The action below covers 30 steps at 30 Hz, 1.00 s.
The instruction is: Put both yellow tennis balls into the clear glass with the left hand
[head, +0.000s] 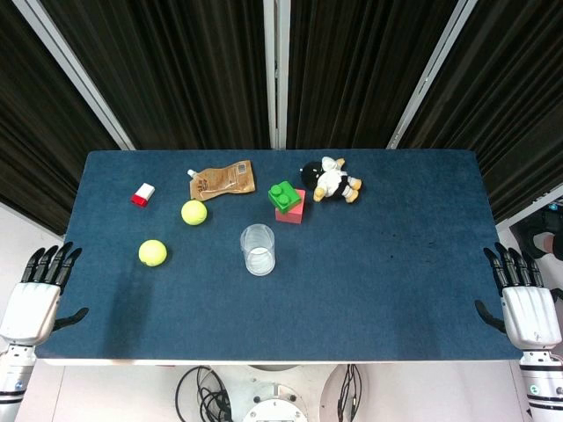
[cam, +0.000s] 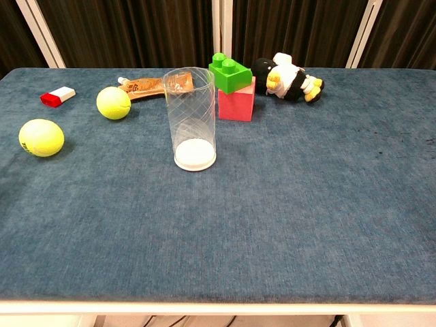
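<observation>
Two yellow tennis balls lie on the blue table: one (head: 152,252) (cam: 41,137) near the left front, the other (head: 193,212) (cam: 113,103) further back. The clear glass (head: 259,249) (cam: 190,117) stands upright and empty near the table's middle, right of both balls. My left hand (head: 40,294) hangs open beside the table's left edge, well apart from the nearer ball. My right hand (head: 524,301) hangs open beside the right edge. Neither hand shows in the chest view.
A red and white small object (head: 142,194) lies at the back left. A brown pouch (head: 222,179), a green brick (head: 284,195) on a pink block (head: 291,212), and a black plush toy (head: 330,180) sit behind the glass.
</observation>
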Each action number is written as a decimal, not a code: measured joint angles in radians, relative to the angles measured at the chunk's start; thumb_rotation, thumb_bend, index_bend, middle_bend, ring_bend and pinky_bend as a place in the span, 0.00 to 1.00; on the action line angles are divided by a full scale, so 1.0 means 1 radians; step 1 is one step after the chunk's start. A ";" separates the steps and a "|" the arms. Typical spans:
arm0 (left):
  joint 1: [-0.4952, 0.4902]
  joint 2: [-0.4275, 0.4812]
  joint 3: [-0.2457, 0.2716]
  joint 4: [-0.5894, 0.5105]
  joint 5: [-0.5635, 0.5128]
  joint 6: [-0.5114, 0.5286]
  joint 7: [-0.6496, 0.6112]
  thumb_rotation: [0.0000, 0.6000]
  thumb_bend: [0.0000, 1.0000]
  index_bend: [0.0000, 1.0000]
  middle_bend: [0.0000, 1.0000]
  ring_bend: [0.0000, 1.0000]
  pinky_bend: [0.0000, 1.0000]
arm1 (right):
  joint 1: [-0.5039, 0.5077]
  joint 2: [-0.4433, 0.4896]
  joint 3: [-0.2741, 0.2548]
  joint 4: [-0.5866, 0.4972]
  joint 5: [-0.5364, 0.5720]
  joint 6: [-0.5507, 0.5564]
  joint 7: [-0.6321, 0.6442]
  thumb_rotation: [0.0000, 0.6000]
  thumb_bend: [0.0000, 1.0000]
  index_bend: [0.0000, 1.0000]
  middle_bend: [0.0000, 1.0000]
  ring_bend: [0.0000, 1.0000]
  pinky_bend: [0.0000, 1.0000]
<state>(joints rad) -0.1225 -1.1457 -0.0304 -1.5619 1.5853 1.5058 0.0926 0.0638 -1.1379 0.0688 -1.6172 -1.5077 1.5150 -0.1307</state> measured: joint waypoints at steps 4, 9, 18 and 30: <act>-0.007 0.005 0.000 -0.008 0.005 -0.006 -0.004 1.00 0.06 0.04 0.00 0.00 0.00 | -0.001 0.002 -0.003 -0.003 0.001 -0.005 0.001 1.00 0.18 0.00 0.00 0.00 0.00; -0.014 0.012 0.003 -0.025 0.000 -0.022 0.009 1.00 0.06 0.04 0.00 0.00 0.00 | -0.005 0.001 -0.005 0.005 0.005 -0.004 0.010 1.00 0.18 0.00 0.00 0.00 0.00; -0.080 0.032 -0.014 -0.070 0.010 -0.098 0.031 1.00 0.06 0.04 0.00 0.00 0.06 | -0.003 0.008 0.003 0.004 0.006 -0.002 0.021 1.00 0.18 0.00 0.00 0.00 0.00; -0.275 -0.082 -0.080 0.061 -0.047 -0.342 -0.147 1.00 0.04 0.04 0.03 0.00 0.12 | -0.016 0.017 -0.001 0.003 -0.006 0.020 0.044 1.00 0.18 0.00 0.00 0.00 0.00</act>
<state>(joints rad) -0.3977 -1.2273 -0.1103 -1.5009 1.5383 1.1634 -0.0544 0.0474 -1.1212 0.0674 -1.6140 -1.5134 1.5351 -0.0870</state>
